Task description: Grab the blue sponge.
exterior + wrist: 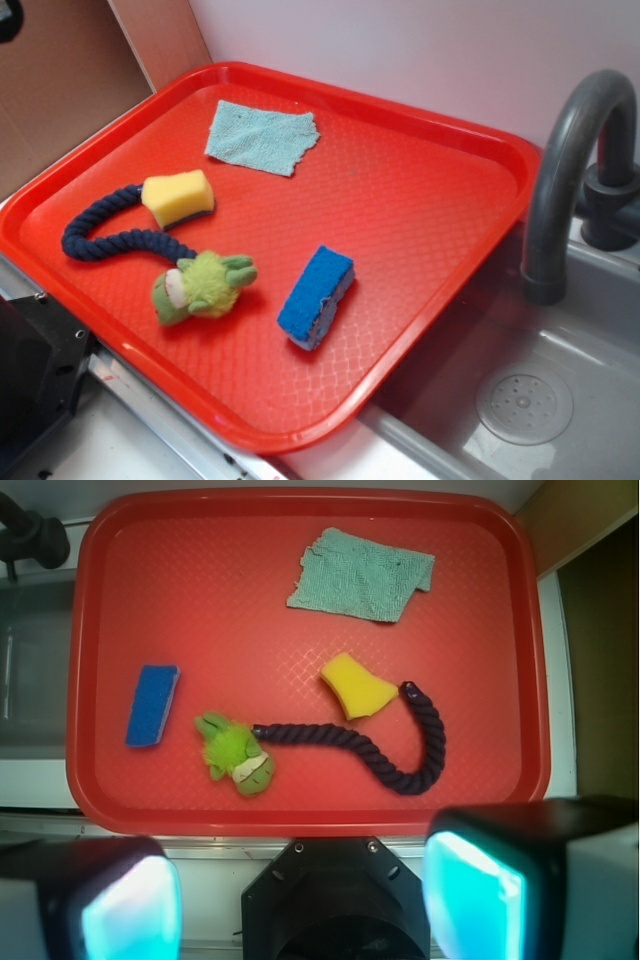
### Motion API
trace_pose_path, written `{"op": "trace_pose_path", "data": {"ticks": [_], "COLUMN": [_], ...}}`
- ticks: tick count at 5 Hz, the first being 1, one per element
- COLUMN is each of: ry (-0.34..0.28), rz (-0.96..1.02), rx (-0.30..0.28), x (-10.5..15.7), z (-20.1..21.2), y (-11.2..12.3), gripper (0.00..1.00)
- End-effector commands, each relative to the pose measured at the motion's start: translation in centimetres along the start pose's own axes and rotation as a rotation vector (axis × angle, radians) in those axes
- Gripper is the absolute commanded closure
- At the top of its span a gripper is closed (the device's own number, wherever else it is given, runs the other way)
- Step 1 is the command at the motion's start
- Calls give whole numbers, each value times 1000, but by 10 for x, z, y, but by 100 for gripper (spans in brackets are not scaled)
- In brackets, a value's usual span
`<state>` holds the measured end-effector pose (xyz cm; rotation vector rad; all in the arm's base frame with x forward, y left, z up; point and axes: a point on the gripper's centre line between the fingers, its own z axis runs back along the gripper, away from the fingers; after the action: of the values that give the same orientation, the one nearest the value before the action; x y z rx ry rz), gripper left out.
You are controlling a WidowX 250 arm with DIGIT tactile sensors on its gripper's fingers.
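Note:
The blue sponge (316, 297) lies on the red tray (430, 200) toward its front right, bright blue on top with a pale underlayer. In the wrist view the blue sponge (153, 705) lies at the tray's left side. My gripper (300, 900) is open and empty, high above the tray's near edge, its two cyan pads (470, 900) wide apart at the bottom of the wrist view. The gripper is out of the exterior view.
On the tray lie a yellow sponge (179, 198), a light teal cloth (262, 136), and a green plush toy (205, 286) with a dark blue rope (100, 240). A grey sink (540, 400) with a faucet (570, 170) is right of the tray.

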<state>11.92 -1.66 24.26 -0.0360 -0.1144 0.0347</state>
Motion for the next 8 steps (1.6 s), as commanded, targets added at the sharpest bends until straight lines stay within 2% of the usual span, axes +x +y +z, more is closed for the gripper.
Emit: {"op": "trace_pose_path", "data": {"ticks": [1,2,3,4,5,6,7,8], "ry": [0,-37,-91,-119,-113,-96,-71,-45], "rz": [0,204,294,312,237,194,84,49], "rx": [0,8,-24,-25,-3,-49,-63,-38], "x": [0,4,19,38,54,63,67,69], "z": [0,-13,-27,-43,-66,-84,-110,-129], "y": [0,-12,-25,-41,-60,-77,-106,-122], "gripper": [0,0,0,0,0,0,0,0]}}
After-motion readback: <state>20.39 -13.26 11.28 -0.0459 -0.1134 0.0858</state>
